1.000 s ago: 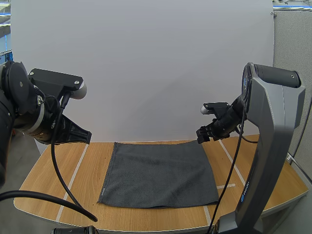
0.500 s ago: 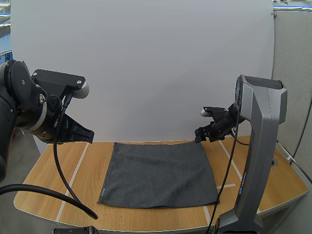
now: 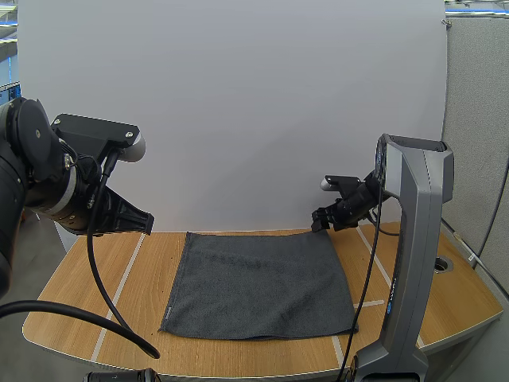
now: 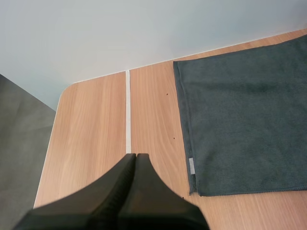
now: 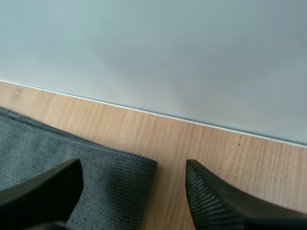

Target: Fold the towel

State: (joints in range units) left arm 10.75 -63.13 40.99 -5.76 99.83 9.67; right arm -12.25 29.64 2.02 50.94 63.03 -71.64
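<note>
While the left claw (image 4: 135,157) hangs closed on nothing over bare surface (image 4: 91,124) just left of the towel (image 3: 258,282), it needs opening and bringing to the far left corner. Towel lies flat mid-surface, unfolded, edges square to the surface edges, small tag (image 4: 192,166) on its left hem near the front corner. Looks close to square, so can't call a long axis; if any, it runs left-right. Right claw (image 5: 133,168) is open, astride the far right corner, one finger over cloth, one over wood. Suggest: lower it, pinch just the hem, match with the left, then draw both corners evenly to the front edge.
</note>
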